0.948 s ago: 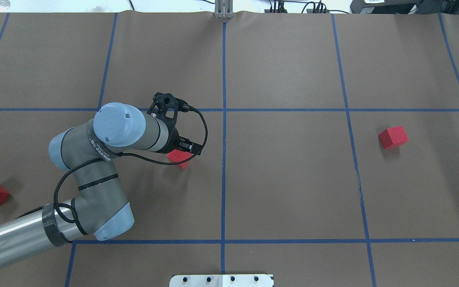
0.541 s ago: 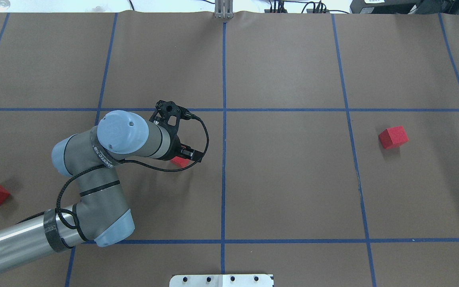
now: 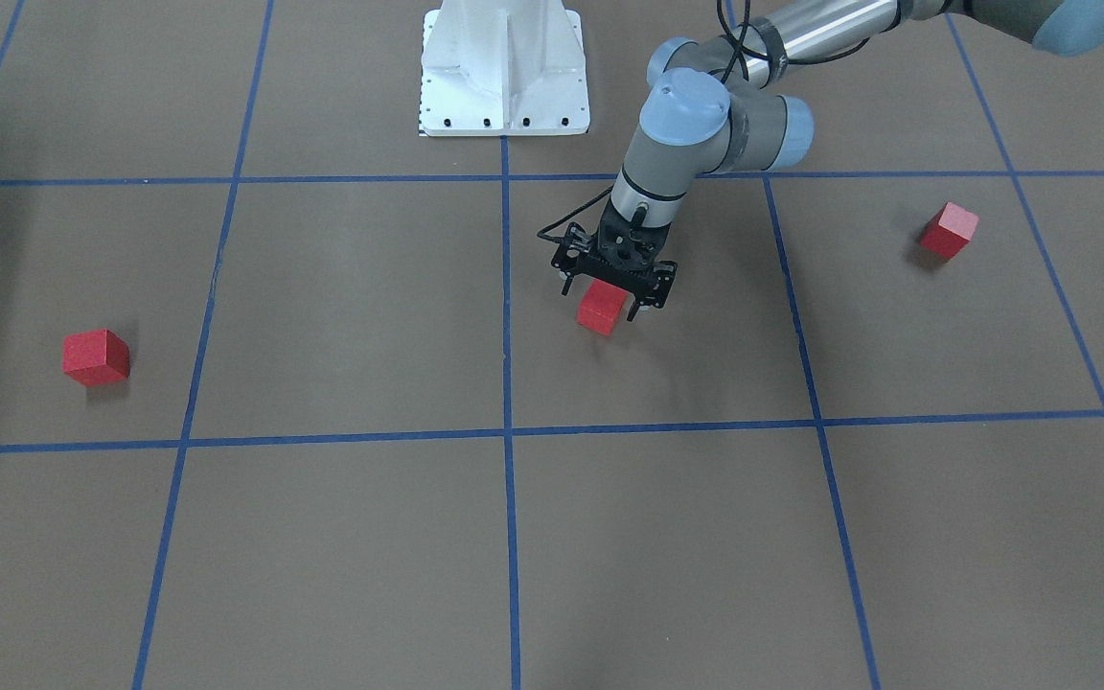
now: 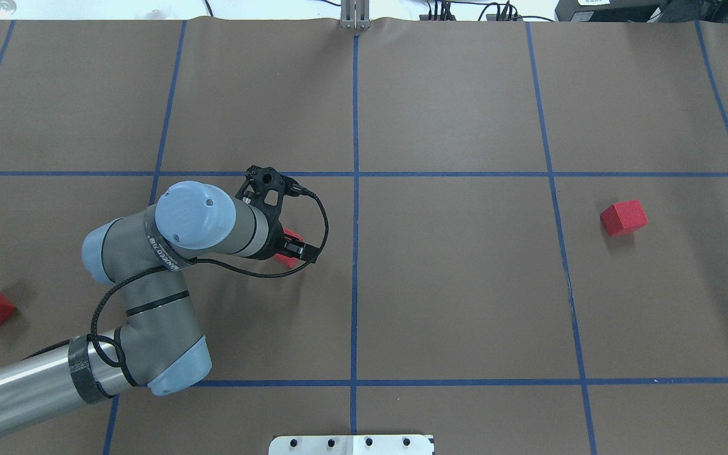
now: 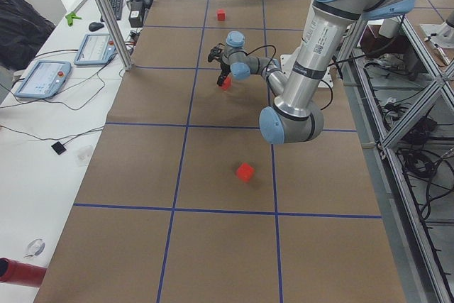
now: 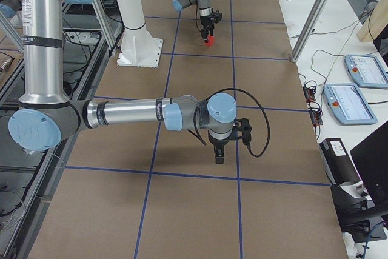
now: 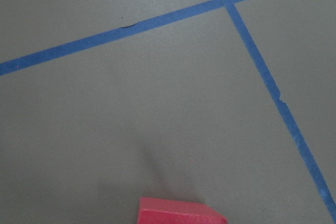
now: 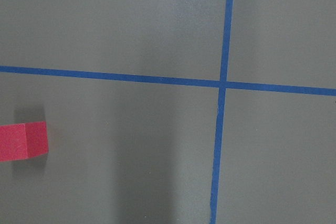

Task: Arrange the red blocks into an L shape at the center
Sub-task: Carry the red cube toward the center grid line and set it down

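Stage: early. No L yet, and none of the three red blocks lies at the centre (image 4: 364, 284).

Left claw (image 3: 611, 293): low over the brown surface (image 4: 465, 303), a little to the robot's left of the middle blue tape line (image 3: 506, 316). A red block (image 3: 602, 310) sits between its fingers. The jaws are still open around it. The block is resting on the surface.

Left-side red block (image 3: 948, 230): loose, well out toward the robot's left, nothing near it.

Right-side red block (image 3: 97, 356): loose, well out on the robot's right. A red block also shows at the edge of the right wrist view.

Right claw (image 6: 219, 157): seen only from the side camera, hanging over the surface. It is apart.

Left to do, by my reckoning:
- grip the near block and carry it the short way to the centre
- fetch both outliers
- butt all three together, two in a row and the third at a right angle

Most of the job lies ahead.
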You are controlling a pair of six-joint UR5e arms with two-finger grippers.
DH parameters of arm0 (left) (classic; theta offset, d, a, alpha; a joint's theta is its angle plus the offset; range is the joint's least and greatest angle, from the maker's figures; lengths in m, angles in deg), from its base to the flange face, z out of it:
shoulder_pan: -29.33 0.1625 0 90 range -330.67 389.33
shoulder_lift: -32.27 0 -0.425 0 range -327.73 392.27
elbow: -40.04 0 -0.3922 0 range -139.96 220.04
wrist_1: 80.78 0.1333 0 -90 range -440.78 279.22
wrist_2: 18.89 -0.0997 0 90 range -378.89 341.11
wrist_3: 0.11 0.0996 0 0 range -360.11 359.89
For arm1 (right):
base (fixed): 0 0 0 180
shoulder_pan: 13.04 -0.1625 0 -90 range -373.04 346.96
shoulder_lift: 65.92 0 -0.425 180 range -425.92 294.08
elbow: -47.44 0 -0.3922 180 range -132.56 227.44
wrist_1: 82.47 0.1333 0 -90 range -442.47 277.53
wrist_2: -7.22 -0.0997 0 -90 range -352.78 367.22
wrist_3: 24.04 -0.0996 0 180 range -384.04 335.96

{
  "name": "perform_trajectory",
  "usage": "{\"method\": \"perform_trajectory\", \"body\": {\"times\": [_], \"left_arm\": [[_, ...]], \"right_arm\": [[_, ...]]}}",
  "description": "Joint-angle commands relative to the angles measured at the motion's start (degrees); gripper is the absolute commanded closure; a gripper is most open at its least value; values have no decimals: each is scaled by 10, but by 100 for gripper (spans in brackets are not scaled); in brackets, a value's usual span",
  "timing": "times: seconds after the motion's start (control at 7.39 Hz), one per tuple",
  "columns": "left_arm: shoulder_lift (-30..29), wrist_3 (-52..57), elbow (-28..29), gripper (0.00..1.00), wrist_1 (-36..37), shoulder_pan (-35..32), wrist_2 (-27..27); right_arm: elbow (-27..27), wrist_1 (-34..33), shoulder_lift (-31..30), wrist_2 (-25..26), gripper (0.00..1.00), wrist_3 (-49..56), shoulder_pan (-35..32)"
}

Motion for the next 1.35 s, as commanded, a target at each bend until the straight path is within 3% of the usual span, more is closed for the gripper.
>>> {"method": "perform_trajectory", "body": {"times": [0.0, 0.14, 0.27, 0.54, 0.81, 1.22], "left_arm": [[6, 0, 0, 27, 1, 3, 0], [7, -27, -5, 75, 3, 3, 0], [3, -107, -10, 100, 3, 3, 1], [-18, -124, -9, 100, 6, 4, 3], [-99, -125, 14, 100, 88, 1, -1], [-209, -124, 158, 100, 83, 1, -34]], "right_arm": [[1, 0, -1, 0, 1, 0, 0], [1, 0, 0, 0, 1, 0, 0], [1, 0, 0, 0, 1, 0, 0], [0, 0, 0, 0, 1, 0, 0], [1, 0, 0, 0, 1, 0, 0], [3, 0, 0, 1, 1, 0, 0]]}}
